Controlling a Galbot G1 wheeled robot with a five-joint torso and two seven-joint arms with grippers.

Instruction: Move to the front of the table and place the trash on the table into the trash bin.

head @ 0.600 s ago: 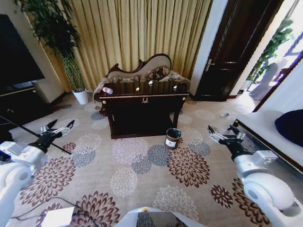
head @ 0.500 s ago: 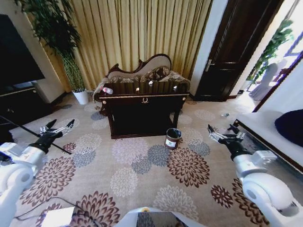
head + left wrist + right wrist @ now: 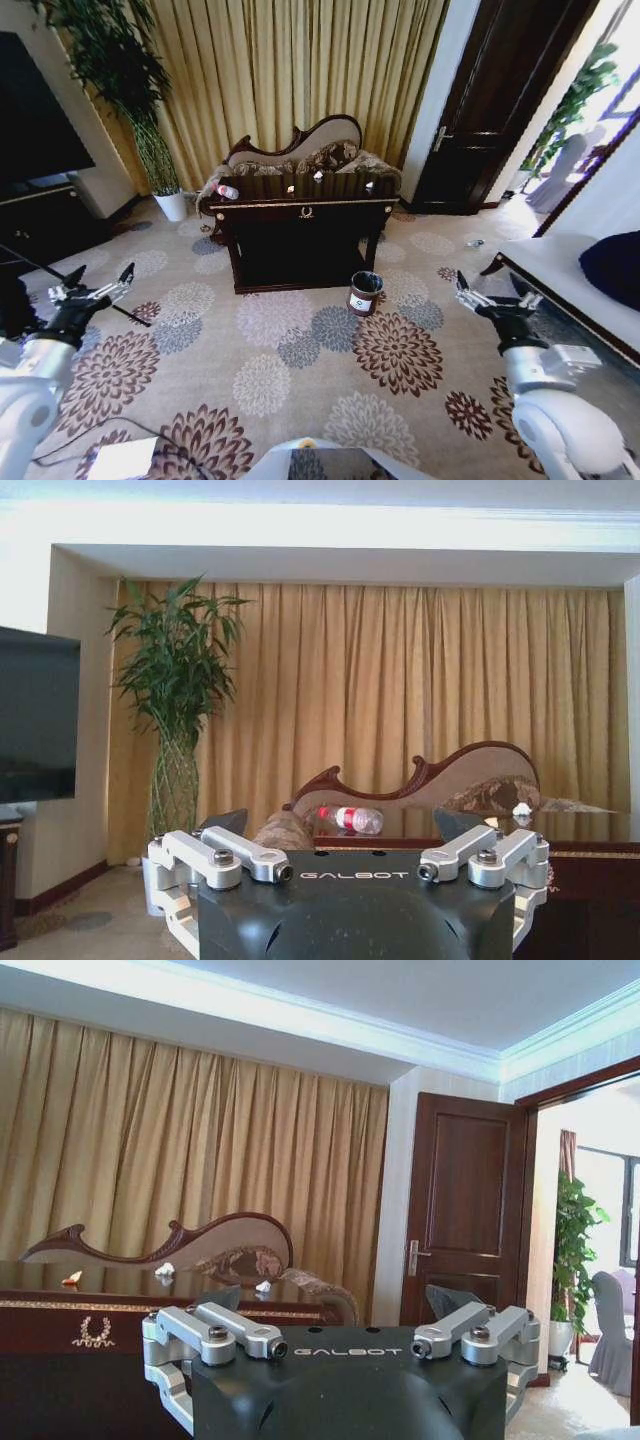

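Note:
The dark brown table (image 3: 300, 247) stands across the floral carpet, well ahead of me. A clear bottle (image 3: 228, 191) with a red cap lies at its left end, and small pale scraps (image 3: 318, 175) sit along the top. The round brown trash bin (image 3: 365, 293) stands on the carpet by the table's front right leg. My left gripper (image 3: 100, 276) hangs open low at the left, far from the table. My right gripper (image 3: 491, 290) is open low at the right. The left wrist view shows the bottle (image 3: 350, 819) lying on its side; the right wrist view shows scraps (image 3: 165, 1269) on the table (image 3: 60, 1320).
A carved sofa (image 3: 300, 148) backs the table against gold curtains. A tall plant in a white pot (image 3: 172, 205) stands left of it, a dark TV cabinet (image 3: 40, 225) further left. A dark door (image 3: 490, 110) and a white bench (image 3: 560, 265) are on the right. Open carpet lies ahead.
Both arms have drawn outward: the left gripper shifted left, the right gripper right. The table, bin and trash have not moved.

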